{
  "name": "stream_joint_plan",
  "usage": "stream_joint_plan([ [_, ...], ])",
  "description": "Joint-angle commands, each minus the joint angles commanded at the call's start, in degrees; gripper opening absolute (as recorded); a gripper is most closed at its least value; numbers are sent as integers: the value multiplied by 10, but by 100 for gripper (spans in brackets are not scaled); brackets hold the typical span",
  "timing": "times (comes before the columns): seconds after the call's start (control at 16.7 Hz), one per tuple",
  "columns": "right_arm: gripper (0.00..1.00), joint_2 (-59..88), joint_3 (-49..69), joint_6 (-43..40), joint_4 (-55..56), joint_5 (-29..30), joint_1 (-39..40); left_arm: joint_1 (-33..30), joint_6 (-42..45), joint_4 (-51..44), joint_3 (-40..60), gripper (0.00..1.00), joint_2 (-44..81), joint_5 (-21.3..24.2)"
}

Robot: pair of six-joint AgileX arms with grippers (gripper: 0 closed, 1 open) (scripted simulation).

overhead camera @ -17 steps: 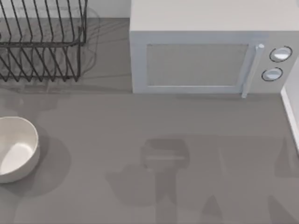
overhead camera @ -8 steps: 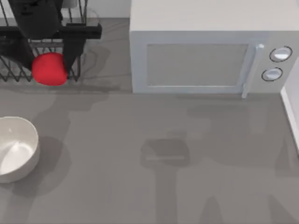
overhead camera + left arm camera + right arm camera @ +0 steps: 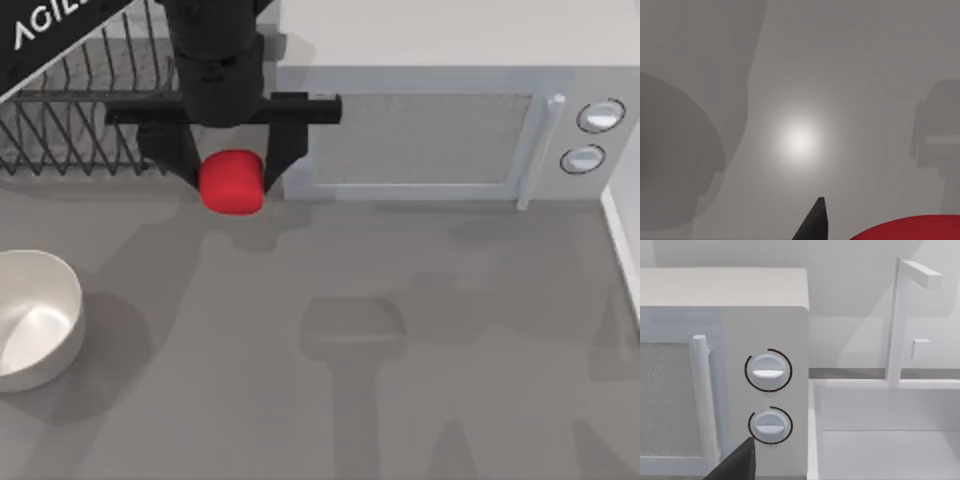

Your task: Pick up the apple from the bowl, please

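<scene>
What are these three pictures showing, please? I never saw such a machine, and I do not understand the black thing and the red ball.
It is a simulated robot with two arms at a grey table. The top view looks down from above. There, the black shape is the left arm's tool, its two fingers shut on the red apple, held up in front of the microwave. The off-white bowl sits at the table's left edge with no apple in it, and a wire rack stands behind. The other two pictures come from cameras on the wrists. The left wrist view looks down at the table past the apple. The right wrist view faces the microwave's knobs and a sink.
</scene>
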Motion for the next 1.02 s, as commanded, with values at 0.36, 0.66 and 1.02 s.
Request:
stream_joint_plan([
  [0.36,100,0,0,0,0,0,0,2,2,65,-67,0,1,0],
  [0.66,100,0,0,0,0,0,0,2,2,215,-204,0,9,0],
  [1.02,100,0,0,0,0,0,0,2,2,244,-232,0,12,0],
])
